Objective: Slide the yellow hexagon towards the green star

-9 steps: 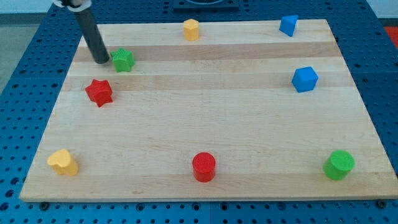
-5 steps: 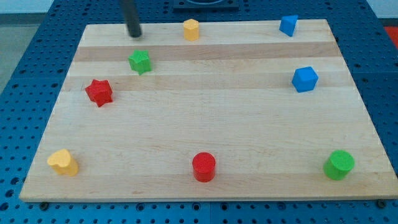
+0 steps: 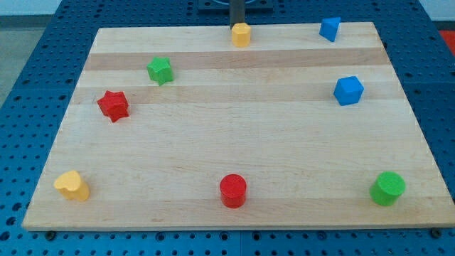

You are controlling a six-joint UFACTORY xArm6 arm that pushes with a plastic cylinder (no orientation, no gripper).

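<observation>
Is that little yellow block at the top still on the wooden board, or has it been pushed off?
On. The yellow hexagon sits on the board close to its top edge, with my tip just behind it.

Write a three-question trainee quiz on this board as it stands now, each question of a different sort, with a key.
1. True or false: my tip is just above the yellow hexagon, toward the view's top.
2. Multiple choice: which block lies nearest the green star? A) red star B) red cylinder C) green cylinder
3. Fill in: to reach the green star, the yellow hexagon must travel toward the view's ____ and slightly toward its bottom.

Key: 1 true; 2 A; 3 left.
</observation>
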